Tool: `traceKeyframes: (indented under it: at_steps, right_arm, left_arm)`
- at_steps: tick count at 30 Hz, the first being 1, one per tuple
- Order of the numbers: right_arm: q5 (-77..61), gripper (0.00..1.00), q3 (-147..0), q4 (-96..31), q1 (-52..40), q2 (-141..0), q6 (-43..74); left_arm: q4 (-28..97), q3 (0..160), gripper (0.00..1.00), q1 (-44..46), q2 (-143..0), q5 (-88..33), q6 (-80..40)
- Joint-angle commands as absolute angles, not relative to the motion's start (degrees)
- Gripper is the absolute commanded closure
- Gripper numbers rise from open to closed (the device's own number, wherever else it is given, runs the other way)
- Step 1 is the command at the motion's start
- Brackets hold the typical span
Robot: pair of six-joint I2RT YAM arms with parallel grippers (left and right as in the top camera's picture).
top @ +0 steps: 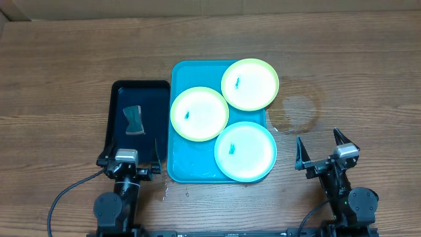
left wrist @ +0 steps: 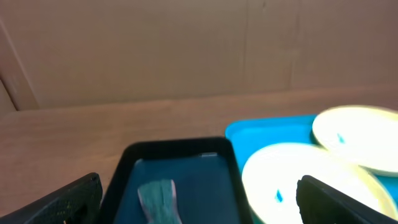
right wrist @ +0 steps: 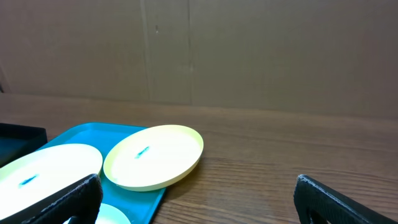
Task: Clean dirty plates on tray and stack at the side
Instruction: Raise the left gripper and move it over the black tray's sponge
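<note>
From above we see all three plates on the blue tray [top: 181, 164]: the far yellow-green plate [top: 250, 84] jutting over the tray's right rim, the nearer yellow-green plate [top: 199, 113] just beside it toward the left, and the light blue plate [top: 245, 151] at the near right, also past the rim. Each carries a small blue smear at its centre. Only this view shows a damp patch [top: 299, 108] on the wooden table [top: 66, 66], right of the tray. The left gripper [top: 130, 153] hangs over the near end of the black tray [top: 118, 105], jaws spread wide and empty. The right gripper [top: 318, 135] stands over bare wood right of the tray, likewise released. Our left wrist view gives only the two yellow-green plates, plus the grey-green pad [left wrist: 158, 199] lying in the black tray. The right wrist view shows the far plate's edge riding over the rim, and barely a sliver of the light blue one. Both wrist views add a cardboard wall [right wrist: 249, 50] behind the table.
</note>
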State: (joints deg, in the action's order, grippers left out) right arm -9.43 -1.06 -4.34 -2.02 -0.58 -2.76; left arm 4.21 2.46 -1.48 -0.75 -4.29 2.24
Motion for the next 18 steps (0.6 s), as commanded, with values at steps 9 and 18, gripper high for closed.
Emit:
traceKeyframes:
  at_steps: [9,18]
  right_arm:
    - [-9.10,0.00,-0.45,-3.97,-2.09,-0.19,-2.85]
    - [-9.08,0.00,-0.45,-3.97,-2.09,-0.19,-2.85]
  left_arm:
    - [19.84,25.34,0.00,-1.15,-0.43,-5.85,-4.10]
    - [43.03,50.76,0.00,-1.13,-14.09,-6.17,-4.05]
